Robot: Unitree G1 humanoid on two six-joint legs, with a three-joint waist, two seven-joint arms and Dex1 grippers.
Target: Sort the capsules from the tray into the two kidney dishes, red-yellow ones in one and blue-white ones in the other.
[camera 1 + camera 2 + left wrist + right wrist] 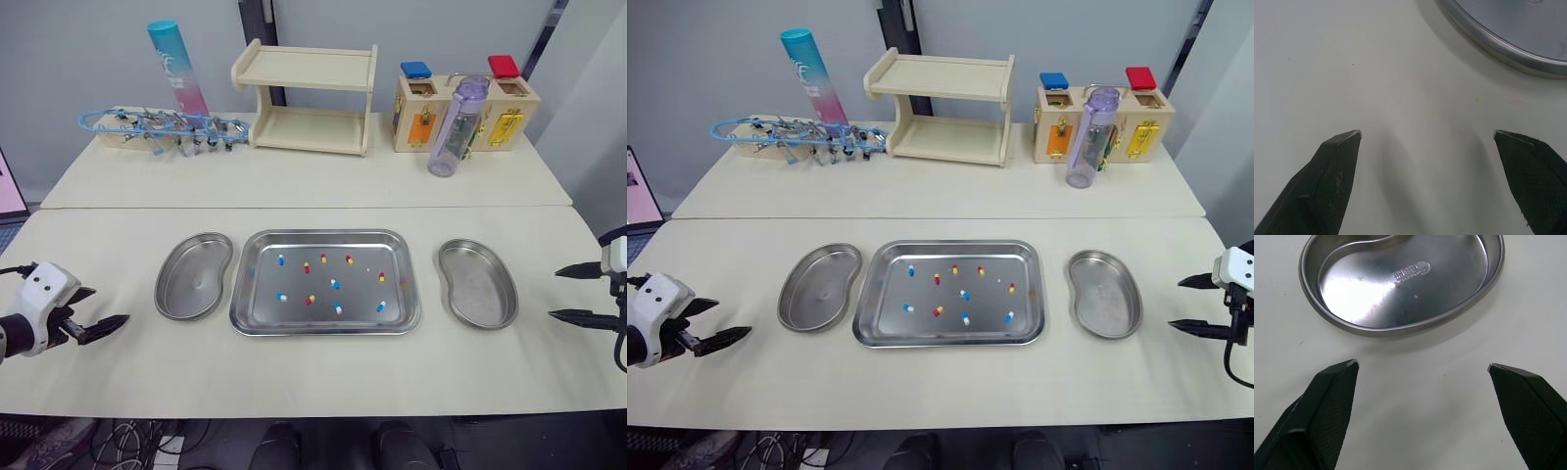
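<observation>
A steel tray (255, 311) lies mid-table with several loose capsules, red-yellow ones (307, 267) and blue-white ones (281, 296) mixed. An empty kidney dish (194, 277) lies left of it and another empty kidney dish (478, 283) lies right of it. My left gripper (106, 310) hovers open over bare table well left of the left dish. At the table's right edge my right gripper (568, 293) is open, a short way right of the right dish (1400, 284). Both hold nothing.
Along the back stand a wooden shelf (309, 98), a teal-pink tube (178, 69), a rack of blue clips (162, 127), a clear purple bottle (458, 127) and a wooden lock box (468, 110). A seam (294, 207) crosses the table behind the tray.
</observation>
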